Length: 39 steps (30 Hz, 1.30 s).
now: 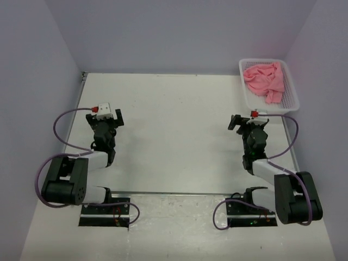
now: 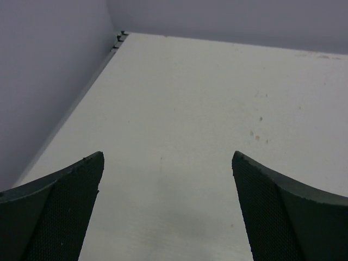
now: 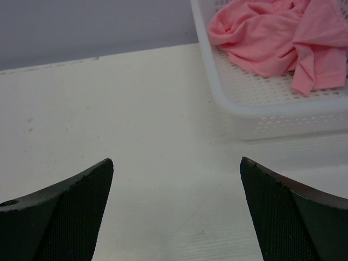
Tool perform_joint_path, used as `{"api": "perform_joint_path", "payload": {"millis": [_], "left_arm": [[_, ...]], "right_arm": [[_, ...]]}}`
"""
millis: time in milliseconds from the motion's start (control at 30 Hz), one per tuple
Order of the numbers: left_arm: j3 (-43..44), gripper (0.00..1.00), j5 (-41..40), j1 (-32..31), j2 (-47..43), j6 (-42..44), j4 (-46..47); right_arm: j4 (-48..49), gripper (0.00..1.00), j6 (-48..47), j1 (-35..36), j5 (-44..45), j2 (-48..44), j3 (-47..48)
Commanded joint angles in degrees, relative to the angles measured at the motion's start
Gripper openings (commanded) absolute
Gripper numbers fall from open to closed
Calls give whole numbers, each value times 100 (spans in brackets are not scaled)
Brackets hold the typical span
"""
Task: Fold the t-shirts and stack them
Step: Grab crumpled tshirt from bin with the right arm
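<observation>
Filling the basket: one crumpled heap of salmon-pink t-shirts [image 1: 265, 80] is seen, and none is laid out on the table. How many garments make up the heap cannot be told, since the folds run into one another.
Basket: one white plastic mesh basket [image 1: 270, 110] is set at the far right corner of the table [image 1: 174, 109], with a long side along the right edge. One flap of pink fabric is draped toward its near wall.
Left gripper: one left gripper [image 1: 107, 117] is held over the left part of the table, well apart from the basket. Its jaws are spread wide and nothing is gripped. Only bare table surface is seen between them in the left wrist view.
Right gripper: one right gripper [image 1: 250, 120] is held near the right edge, just short of the basket's near wall and pointed toward it. Its jaws are spread wide and nothing is gripped.
Fingers: four dark fingers [image 3: 65, 212] with textured pads are counted, two on each gripper.
Arms: two arms are counted, with their bases bolted at the near edge of the table.
Cables: several purple cables are seen, looped beside each arm.
</observation>
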Motion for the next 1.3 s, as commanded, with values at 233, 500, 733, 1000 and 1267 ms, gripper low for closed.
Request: {"api": "perform_joint_path", "payload": {"millis": [233,500,733,1000,1267], "left_arm": [[2572,100,-1981,-638,-1105,-1077,-3599],[4744,100,-1012,-1237,-1588,-1588,-6625],[4358,100,1576,-1237,-2994,-479,-5886],[4578,100,1366,-1237,-2873,-1551,-6166],[4455,100,1229,-1237,-2785,-1852,-6283]], "right_arm": [[-4284,99,211,469,69,-2107,2360],[-5844,99,699,821,-749,-2704,3893],[-4941,99,455,918,-3069,-4242,3577],[-4877,99,2256,927,-4275,-3339,4613],[-5257,99,1493,927,-4474,-3127,4905]]}}
